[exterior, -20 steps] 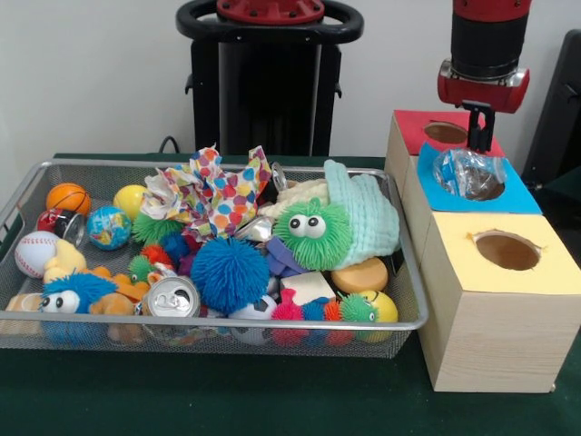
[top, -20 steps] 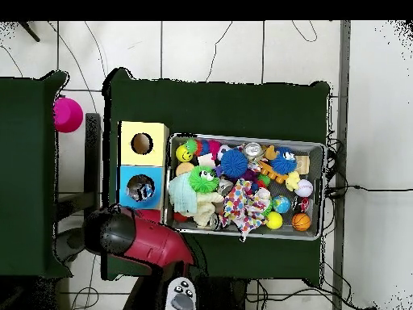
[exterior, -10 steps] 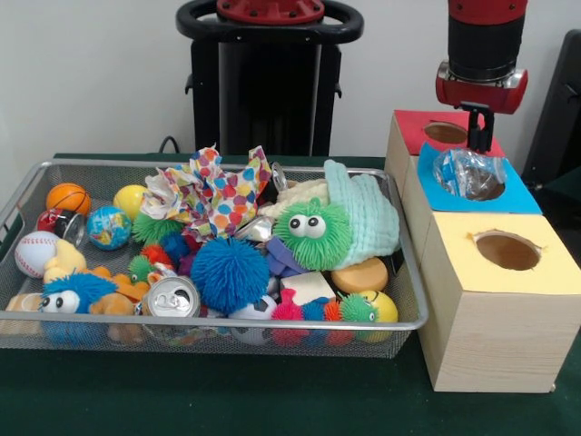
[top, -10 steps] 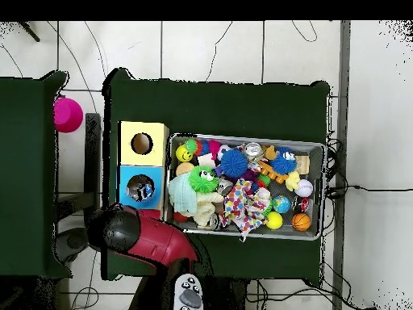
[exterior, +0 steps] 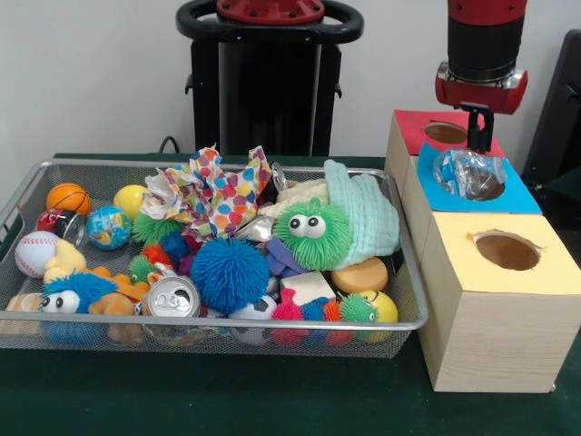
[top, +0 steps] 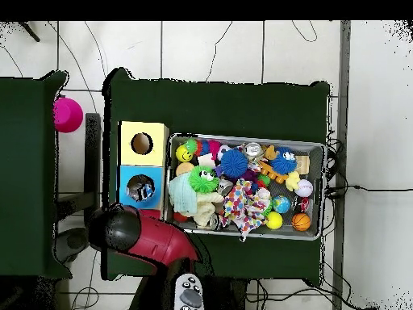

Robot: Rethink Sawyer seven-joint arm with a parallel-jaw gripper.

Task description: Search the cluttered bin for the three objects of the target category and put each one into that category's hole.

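A crumpled clear plastic piece (exterior: 467,173) sits in the round hole of the blue-topped box (exterior: 513,195); the overhead view shows the plastic (top: 142,190) in that hole too. My gripper (exterior: 479,134) hangs just behind and above it, over the front edge of the red-topped box (exterior: 413,123), holding nothing that I can see. In the overhead view my red arm (top: 129,232) hides the gripper and the red box. A silver drink can (exterior: 172,298) lies at the front of the wire bin (exterior: 227,322). A second can (exterior: 278,175) pokes up at the back.
The yellow-topped box (exterior: 545,272) stands nearest, its hole empty. The bin is packed with fuzzy balls, sport balls, a green googly-eyed toy (exterior: 311,232), a mint cloth (exterior: 368,218) and dotted paper (exterior: 218,195). A pink object (top: 68,114) stands on the floor beside the side table.
My gripper has stayed still above the boxes. The plastic piece stays in the blue hole; the bin's contents are unchanged.
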